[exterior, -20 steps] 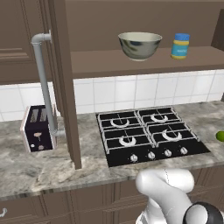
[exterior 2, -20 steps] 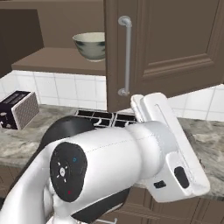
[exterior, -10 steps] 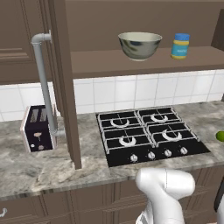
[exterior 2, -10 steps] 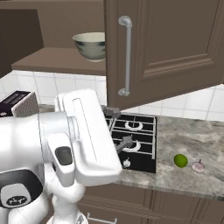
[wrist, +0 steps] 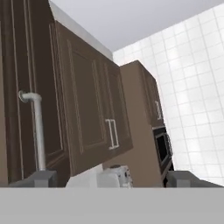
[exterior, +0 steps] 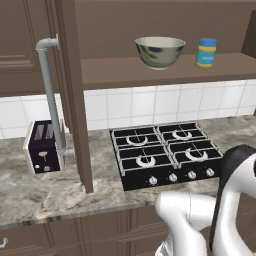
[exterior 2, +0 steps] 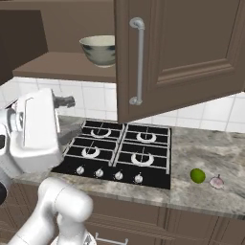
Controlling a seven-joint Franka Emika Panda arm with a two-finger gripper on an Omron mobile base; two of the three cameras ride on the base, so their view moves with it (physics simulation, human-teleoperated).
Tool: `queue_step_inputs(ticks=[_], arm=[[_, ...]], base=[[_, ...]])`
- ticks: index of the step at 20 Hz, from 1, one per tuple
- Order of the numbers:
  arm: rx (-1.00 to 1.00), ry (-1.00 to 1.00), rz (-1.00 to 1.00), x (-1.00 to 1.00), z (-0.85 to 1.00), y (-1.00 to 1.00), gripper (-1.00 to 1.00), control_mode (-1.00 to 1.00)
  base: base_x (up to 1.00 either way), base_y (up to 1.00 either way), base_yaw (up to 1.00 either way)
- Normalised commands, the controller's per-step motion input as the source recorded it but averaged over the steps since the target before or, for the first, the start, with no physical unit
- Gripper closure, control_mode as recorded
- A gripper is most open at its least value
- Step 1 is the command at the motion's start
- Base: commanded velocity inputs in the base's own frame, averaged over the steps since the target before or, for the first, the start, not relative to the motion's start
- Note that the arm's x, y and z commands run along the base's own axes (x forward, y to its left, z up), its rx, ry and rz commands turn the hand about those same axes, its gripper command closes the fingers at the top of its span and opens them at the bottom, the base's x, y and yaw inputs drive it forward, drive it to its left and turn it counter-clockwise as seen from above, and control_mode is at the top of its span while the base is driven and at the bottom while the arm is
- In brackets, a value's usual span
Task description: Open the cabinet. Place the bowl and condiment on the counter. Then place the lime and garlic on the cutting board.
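The cabinet stands open: its left door [exterior: 75,100] is swung out edge-on, and its right door [exterior 2: 182,52] is open too. On the shelf sit the bowl [exterior: 160,50] [exterior 2: 100,50] and the condiment [exterior: 206,52] to its right. The lime [exterior 2: 197,175] and the garlic [exterior 2: 217,182] lie on the counter [exterior 2: 210,158] right of the stove. My gripper [wrist: 111,179] [exterior 2: 68,115] is open and empty, raised left of the stove and facing the right door's bar handle [wrist: 37,131]. The cutting board is out of view.
A black four-burner stove [exterior: 165,155] is set into the counter under the shelf. A toaster [exterior: 42,146] stands at the left by the open left door. My white arm [exterior: 200,215] rises in front of the counter's edge.
The arm has swung to the left in the right base view and no longer blocks the stove, lime and garlic. The bowl and the condiment have not moved.
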Motion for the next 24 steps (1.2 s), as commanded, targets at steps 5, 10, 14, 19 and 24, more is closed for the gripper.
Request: queue_step_inputs(ticks=[5, 10, 14, 19, 24], arm=[[-0.10, 0.01, 0.00, 0.25, 0.24, 0.92, -1.00, -1.00], [-0.04, 0.10, 0.00, 0.61, 0.06, 0.59, -1.00, -1.00], [0.03, 0.03, 0.00, 0.86, -0.10, 0.00, -1.00, -1.00], [0.09, 0.00, 0.00, 0.93, -0.06, -0.09, -1.00, -1.00], [0.10, 0.00, 0.00, 0.65, -0.01, -0.09, -1.00, -1.00]], base=[[0.00, 0.00, 0.00], [0.00, 0.00, 0.00], [0.00, 0.00, 0.00], [0.00, 0.00, 0.00], [0.00, 0.00, 0.00]])
